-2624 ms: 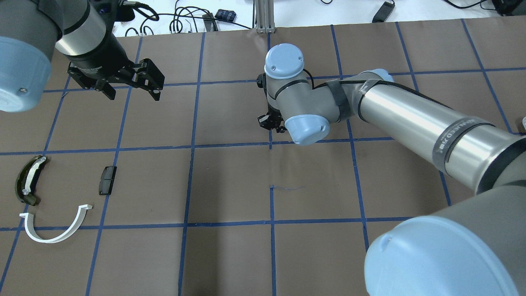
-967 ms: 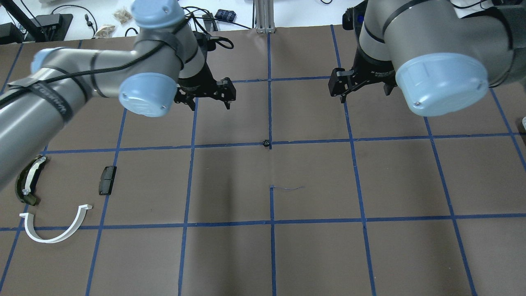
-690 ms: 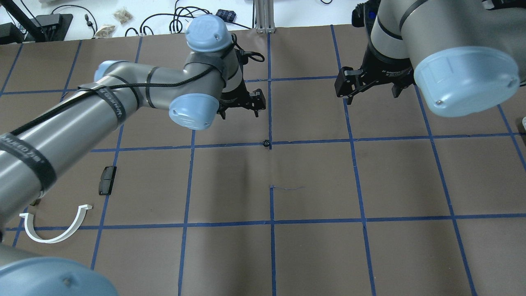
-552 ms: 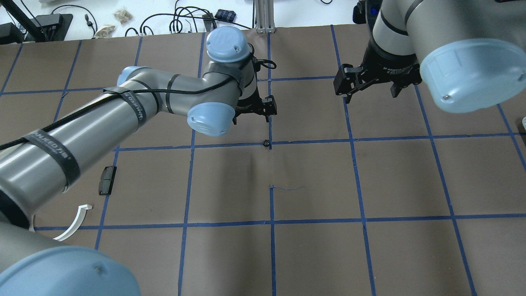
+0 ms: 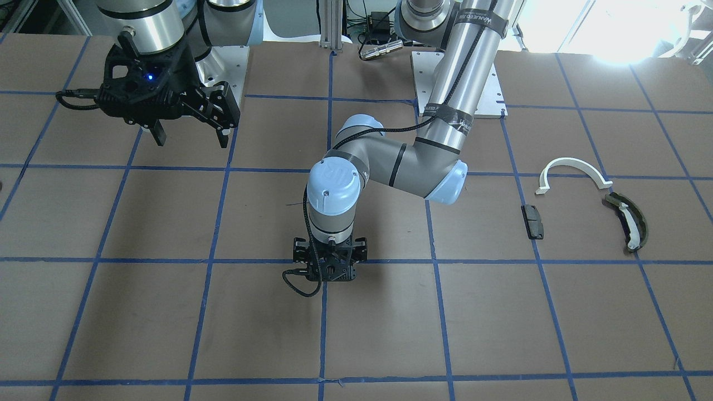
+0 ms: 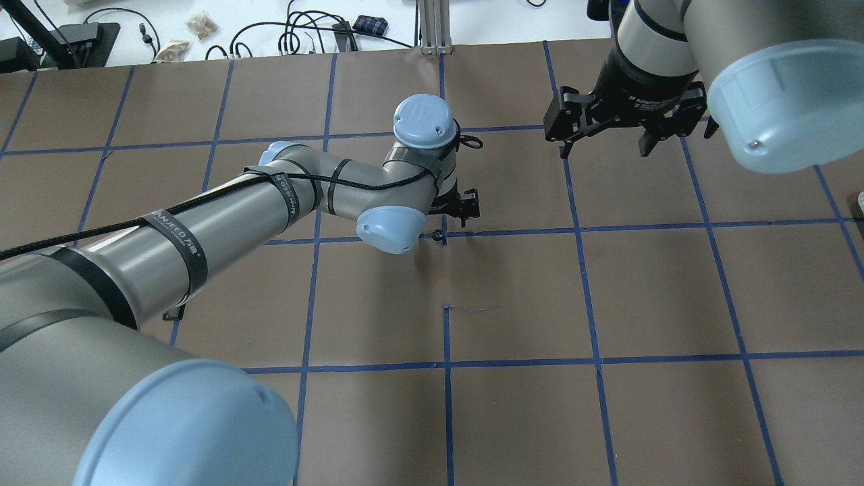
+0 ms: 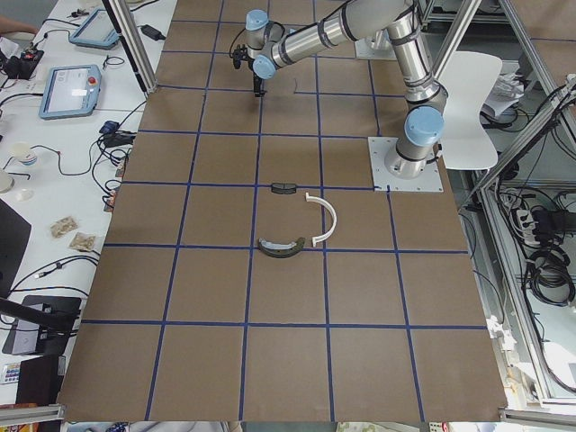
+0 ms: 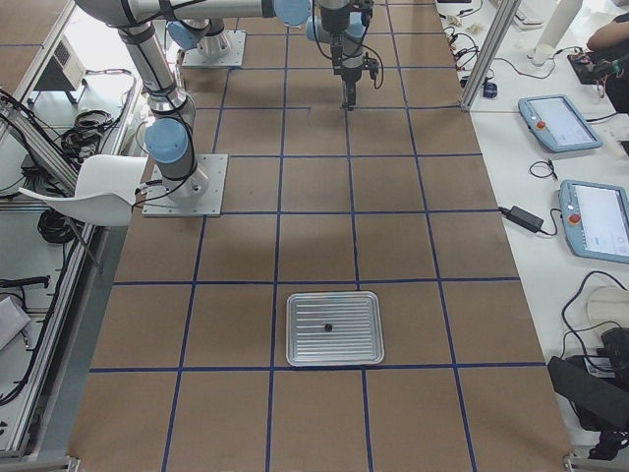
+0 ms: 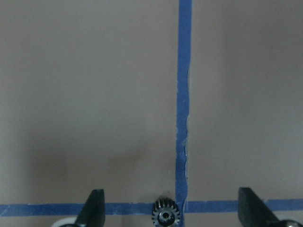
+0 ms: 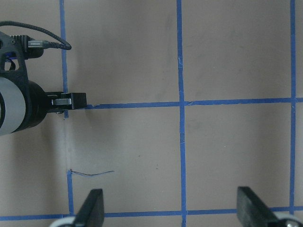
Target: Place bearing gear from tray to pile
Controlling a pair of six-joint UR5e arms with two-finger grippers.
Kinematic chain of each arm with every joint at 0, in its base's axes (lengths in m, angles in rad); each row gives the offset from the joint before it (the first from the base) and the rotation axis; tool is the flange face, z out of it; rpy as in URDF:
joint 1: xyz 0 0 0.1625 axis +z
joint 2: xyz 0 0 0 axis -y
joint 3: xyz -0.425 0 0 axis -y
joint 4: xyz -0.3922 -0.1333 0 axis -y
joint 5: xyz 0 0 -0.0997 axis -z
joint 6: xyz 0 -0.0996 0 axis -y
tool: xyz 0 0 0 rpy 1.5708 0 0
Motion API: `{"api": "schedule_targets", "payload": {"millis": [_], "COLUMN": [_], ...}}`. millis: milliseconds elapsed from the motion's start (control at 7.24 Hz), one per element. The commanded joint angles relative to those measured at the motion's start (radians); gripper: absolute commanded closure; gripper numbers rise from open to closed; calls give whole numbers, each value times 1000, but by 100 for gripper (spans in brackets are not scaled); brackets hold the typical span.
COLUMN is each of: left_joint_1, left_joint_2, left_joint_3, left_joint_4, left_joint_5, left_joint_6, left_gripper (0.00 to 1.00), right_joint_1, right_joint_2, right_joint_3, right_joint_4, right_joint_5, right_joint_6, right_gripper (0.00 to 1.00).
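Note:
The bearing gear (image 9: 165, 215), small, black and toothed, lies on the brown table at a crossing of blue tape lines (image 6: 437, 235). My left gripper (image 9: 173, 209) hangs just over it, open, with the gear between its wide-apart fingers and untouched. In the front view the left gripper (image 5: 332, 271) hides the gear. My right gripper (image 6: 605, 150) is open and holds nothing, high at the far right. The pile lies at the robot's left: a white half-ring (image 5: 571, 167), an olive curved piece (image 5: 629, 221) and a black block (image 5: 533, 221). The tray (image 8: 295, 300) lies at the robot's right end.
A small dark part (image 8: 327, 326) sits in the middle of the tray. My left arm's forearm (image 6: 202, 229) stretches across the table and covers most of the pile in the overhead view. Cables and small items (image 6: 304, 34) line the far edge.
My right arm pulled back from the table's middle, leaving the gear on the tape crossing. My left arm swung in from the far left and came down over the gear, still open.

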Motion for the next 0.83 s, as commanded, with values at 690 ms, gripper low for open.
{"api": "schedule_targets", "payload": {"millis": [690], "left_joint_1": [-11], "left_joint_2": [5], "left_joint_3": [-27], "left_joint_4": [-12], "left_joint_5": [-1], "left_joint_6": [4], "left_gripper": [35], "right_joint_1": [1], "right_joint_2": [-1], "right_joint_3": [6], "right_joint_4": [1], "right_joint_5": [11], "right_joint_6": [2], "right_gripper": [0]}}
